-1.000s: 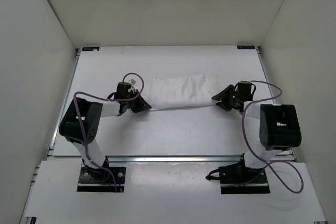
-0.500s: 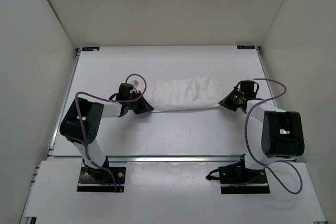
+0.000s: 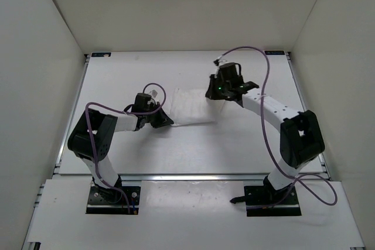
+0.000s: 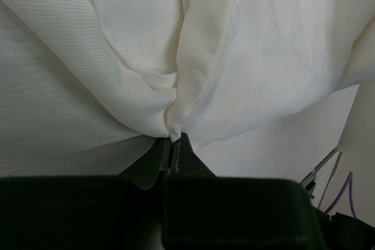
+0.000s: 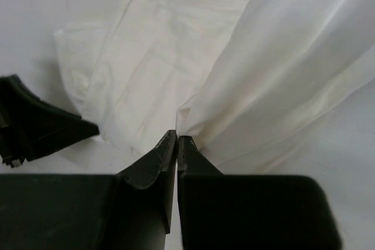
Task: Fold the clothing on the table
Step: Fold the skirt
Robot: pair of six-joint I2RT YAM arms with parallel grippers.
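Swinging across from 3 o'clock, the right claw (image 3: 211,94) has carried its end of the clothing (image 3: 190,108) over toward the 12 o'clock middle of the surface (image 3: 176,150), so the cloth now spans about half its former width. Its jaws are pinched tight on a bunched edge of fabric, lifted above the layer below. At 9 o'clock of the garment, the left claw (image 3: 169,122) stays clamped on the opposite edge, low over the surface.
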